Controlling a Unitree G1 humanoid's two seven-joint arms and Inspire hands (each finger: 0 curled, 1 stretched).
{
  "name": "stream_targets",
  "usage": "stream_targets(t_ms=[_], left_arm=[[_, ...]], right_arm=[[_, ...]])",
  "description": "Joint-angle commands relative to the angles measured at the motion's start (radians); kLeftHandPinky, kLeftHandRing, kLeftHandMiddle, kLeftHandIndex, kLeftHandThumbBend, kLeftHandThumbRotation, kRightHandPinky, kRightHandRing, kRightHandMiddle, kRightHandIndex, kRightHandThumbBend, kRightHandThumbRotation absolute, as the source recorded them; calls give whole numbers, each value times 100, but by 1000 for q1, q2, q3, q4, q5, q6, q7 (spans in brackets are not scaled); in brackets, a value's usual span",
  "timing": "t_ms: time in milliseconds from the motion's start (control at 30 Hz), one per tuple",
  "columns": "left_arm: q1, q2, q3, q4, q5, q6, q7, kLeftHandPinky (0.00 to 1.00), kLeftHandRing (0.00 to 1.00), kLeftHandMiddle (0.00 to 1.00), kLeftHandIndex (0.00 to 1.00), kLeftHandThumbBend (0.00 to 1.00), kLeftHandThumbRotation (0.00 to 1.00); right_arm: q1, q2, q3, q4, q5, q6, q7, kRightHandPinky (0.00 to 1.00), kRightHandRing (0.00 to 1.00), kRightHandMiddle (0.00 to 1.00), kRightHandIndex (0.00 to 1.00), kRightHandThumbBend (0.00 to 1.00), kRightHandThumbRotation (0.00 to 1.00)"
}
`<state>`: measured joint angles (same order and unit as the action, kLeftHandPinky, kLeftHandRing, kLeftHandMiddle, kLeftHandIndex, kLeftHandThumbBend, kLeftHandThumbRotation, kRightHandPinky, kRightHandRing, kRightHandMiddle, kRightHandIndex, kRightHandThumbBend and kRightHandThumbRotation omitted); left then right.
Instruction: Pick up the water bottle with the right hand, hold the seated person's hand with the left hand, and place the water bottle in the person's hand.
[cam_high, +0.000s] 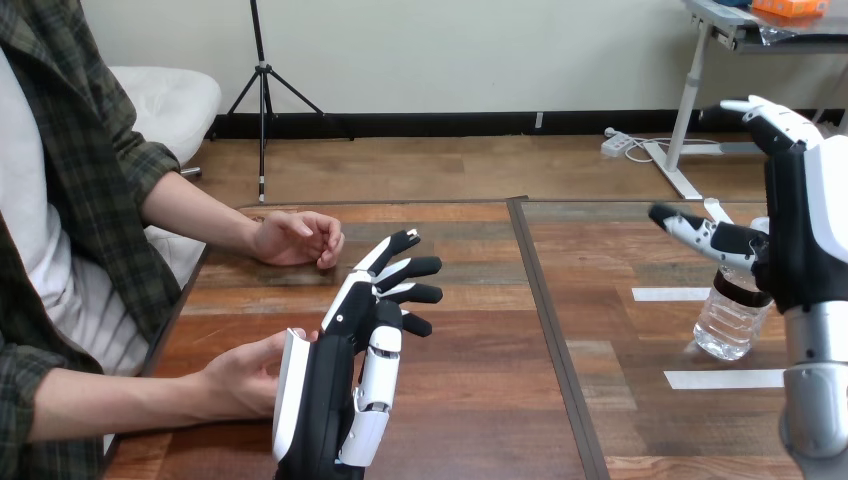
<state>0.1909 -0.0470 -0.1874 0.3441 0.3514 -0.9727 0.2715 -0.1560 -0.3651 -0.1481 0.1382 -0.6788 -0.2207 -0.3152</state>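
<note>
Head view, left hand (335, 372) fingers straight beside person's nearer hand (240, 378), right hand (792, 250) fingers spread by water bottle (728, 322).

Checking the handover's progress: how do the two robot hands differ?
The left robot hand is raised beside the person's nearer hand; the right robot hand is raised by the water bottle. The left's fingers are partly spread; the right's spread wide. Both are open, holding nothing.
</note>
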Motion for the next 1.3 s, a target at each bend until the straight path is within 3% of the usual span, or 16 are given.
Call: stream_targets(t_ms=[0,400,1267], left_arm=[[-52,-14,-2,2,-10,-19,0,53,67,75,84,10,100],[-49,-14,-4,1,-16,-18,-5,53,68,76,84,10,100],[-45,-15,-5,2,-19,-21,-6,54,67,76,84,10,100]], right_arm=[[-79,-45,24,-70,-25,53,31,79,86,82,70,80,8],[-111,-93,69,-41,-114,154,26,73,81,79,69,86,4],[-153,-152,159,67,-183,241,-1,71,80,77,68,90,0]])
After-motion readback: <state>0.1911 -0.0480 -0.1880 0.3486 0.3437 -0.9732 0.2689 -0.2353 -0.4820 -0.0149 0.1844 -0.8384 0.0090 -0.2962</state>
